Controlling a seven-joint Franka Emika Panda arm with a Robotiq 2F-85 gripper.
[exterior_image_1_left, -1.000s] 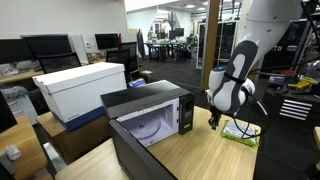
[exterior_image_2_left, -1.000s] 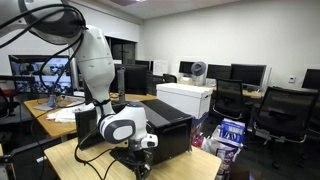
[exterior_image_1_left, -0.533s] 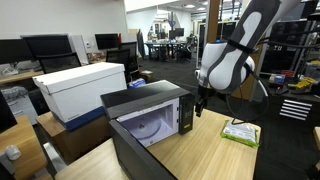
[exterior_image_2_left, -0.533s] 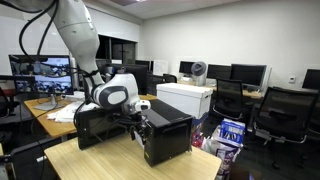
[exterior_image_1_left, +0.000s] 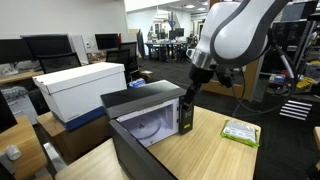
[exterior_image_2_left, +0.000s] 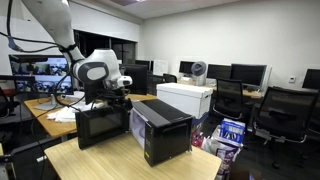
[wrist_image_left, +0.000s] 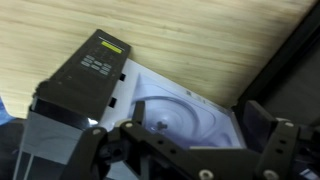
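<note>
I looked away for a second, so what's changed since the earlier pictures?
The arm lifted away from the green packet and swung over the open microwave, its jaws spreading wide and empty. The packet, microwave and white box stayed put.

Matt black microwave (exterior_image_1_left: 146, 98) on pale smooth wooden table (exterior_image_1_left: 212, 156)

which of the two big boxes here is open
The black microwave: its door is swung wide, showing the white turntable. The white box has its lid on.
</note>
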